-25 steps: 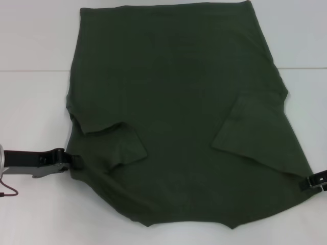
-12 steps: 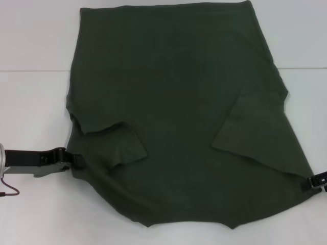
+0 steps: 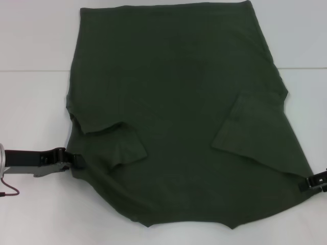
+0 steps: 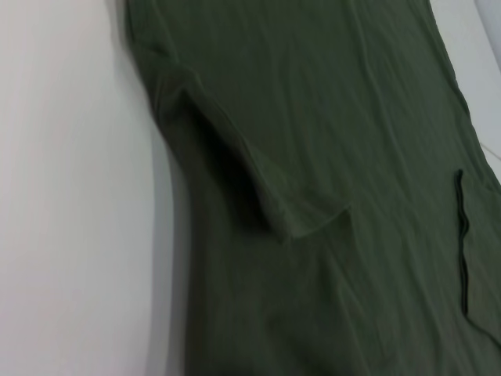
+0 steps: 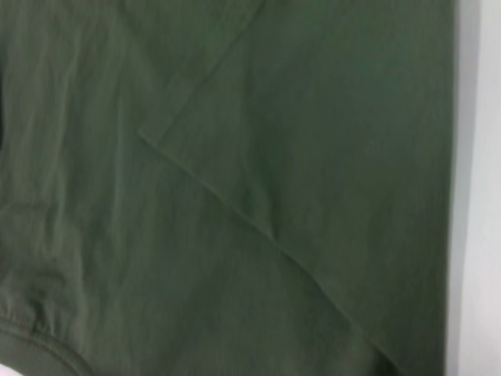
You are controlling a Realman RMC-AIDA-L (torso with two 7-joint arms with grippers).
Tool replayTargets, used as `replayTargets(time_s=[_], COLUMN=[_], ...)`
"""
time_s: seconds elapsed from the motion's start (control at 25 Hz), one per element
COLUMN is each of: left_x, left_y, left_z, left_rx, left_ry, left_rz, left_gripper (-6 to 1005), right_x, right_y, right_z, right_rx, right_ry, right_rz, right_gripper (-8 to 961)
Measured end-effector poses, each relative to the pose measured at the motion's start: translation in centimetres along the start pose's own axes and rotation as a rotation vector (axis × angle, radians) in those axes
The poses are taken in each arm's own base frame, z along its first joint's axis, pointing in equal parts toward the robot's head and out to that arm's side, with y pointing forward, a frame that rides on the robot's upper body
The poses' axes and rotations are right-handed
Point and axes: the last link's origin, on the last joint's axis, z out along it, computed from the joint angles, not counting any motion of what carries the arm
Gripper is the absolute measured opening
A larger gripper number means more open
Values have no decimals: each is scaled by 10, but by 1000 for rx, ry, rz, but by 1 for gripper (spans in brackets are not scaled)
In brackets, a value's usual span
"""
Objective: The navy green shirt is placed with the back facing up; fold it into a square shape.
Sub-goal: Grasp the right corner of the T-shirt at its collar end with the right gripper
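Observation:
The navy green shirt lies flat on the white table, both short sleeves folded inward over the body. My left gripper sits low at the shirt's near-left edge, its tip touching the cloth. My right gripper sits at the near-right corner of the shirt, at the picture's edge. The left wrist view shows the shirt with the folded left sleeve. The right wrist view is filled by the shirt and the folded right sleeve's hem.
Bare white table surrounds the shirt on the left, right and near sides. A table seam runs across behind both sides of the shirt. A red cable hangs by the left arm.
The left gripper has stayed at the shirt's edge. The right gripper shifted slightly outward, then back to the corner. The shirt has not visibly moved.

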Motion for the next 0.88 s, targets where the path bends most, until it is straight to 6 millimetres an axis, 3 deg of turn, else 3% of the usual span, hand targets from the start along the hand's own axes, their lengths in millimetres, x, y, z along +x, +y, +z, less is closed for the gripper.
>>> replayTargets(time_s=[0.44, 0.88], left_x=[1, 2], left_y=[1, 1], left_z=[0, 0], left_rx=[-2, -2], left_ry=[1, 3], left_rz=[3, 6], left_gripper=[38, 38], right_x=[-4, 0], right_y=[9, 0], right_z=[5, -2], right_rx=[-16, -2], right_ry=[5, -2], right_rz=[-18, 9], right_gripper=[873, 858])
